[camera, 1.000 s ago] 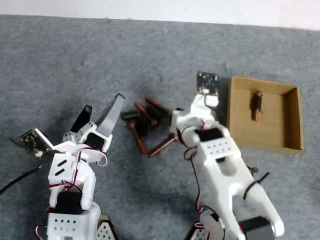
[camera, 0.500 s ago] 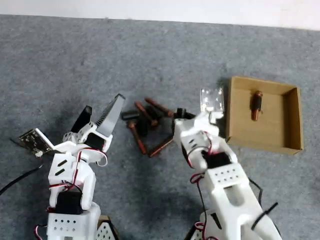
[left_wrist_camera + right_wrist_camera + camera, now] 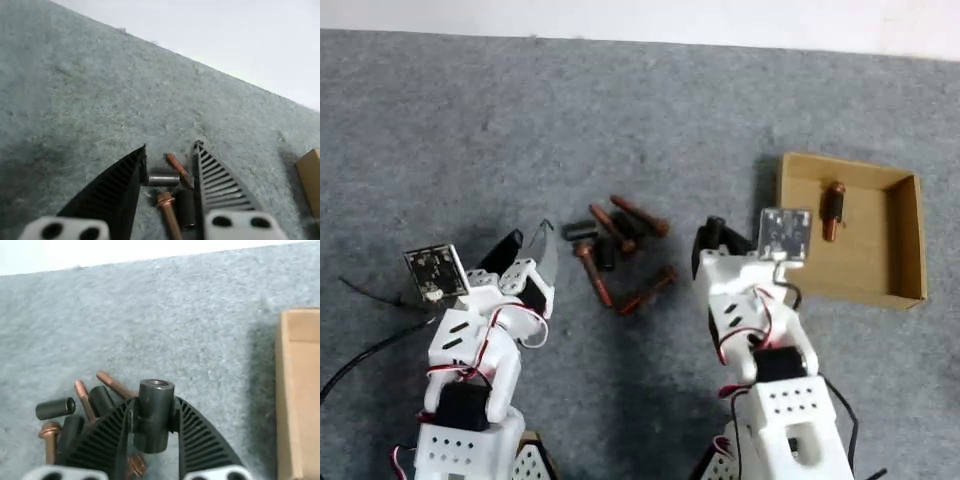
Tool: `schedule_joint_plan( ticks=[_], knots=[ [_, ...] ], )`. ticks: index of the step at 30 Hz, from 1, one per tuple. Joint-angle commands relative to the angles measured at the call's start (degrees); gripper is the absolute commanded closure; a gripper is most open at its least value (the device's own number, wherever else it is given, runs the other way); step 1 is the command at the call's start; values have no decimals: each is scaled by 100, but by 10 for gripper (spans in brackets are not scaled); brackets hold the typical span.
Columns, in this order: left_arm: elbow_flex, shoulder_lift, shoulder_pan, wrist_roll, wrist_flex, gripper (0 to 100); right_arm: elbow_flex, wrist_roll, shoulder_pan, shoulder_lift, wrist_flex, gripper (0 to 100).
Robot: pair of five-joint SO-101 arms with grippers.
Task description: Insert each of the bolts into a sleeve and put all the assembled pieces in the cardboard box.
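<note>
We saw a grey felt-like mat [image 3: 470, 120] covering the table, with a strip of white wall [image 3: 620, 15] along its far edge. The cardboard box [image 3: 905, 240] sat on the mat on the right arm's side, and one assembled piece [image 3: 833, 210] lay inside it near the far wall. A loose heap of copper-coloured bolts [image 3: 638, 214] and dark sleeves [image 3: 582, 231] lay between the two arms. The right gripper [image 3: 153, 402] pinched a held sleeve [image 3: 156, 390] by its sides, the open end pointing away from the wrist, over the mat between the heap and the box. The left gripper [image 3: 171, 146] was partly open with nothing in it. In its wrist view a lying sleeve [image 3: 163, 177] and a bolt [image 3: 167, 210] showed on the mat between its fingers. Both arms rose from the near edge, the left bent toward the heap, the right pointing at the gap beside the box.
</note>
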Motion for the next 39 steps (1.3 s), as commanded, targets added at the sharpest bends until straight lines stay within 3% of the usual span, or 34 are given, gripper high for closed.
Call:
schedule_joint_plan(
  ticks=[1,7,13,21,30,39],
  knots=[
    [-391,-75,286,-123,70,838,154,141,84,-453,-224,993],
    [-637,-66,1130,-545,633,803,576,510,75,-945,-215,993],
    [-664,-66,1464,-1134,633,808,840,527,75,-1341,-207,993],
    [-1095,207,1569,-1196,615,808,857,527,75,-1464,-198,993],
    [-2677,4057,1604,-1196,-774,803,857,527,75,-1464,-198,993],
    [-5516,8426,1569,-2356,-563,805,857,519,198,-1464,-198,993]
  ],
)
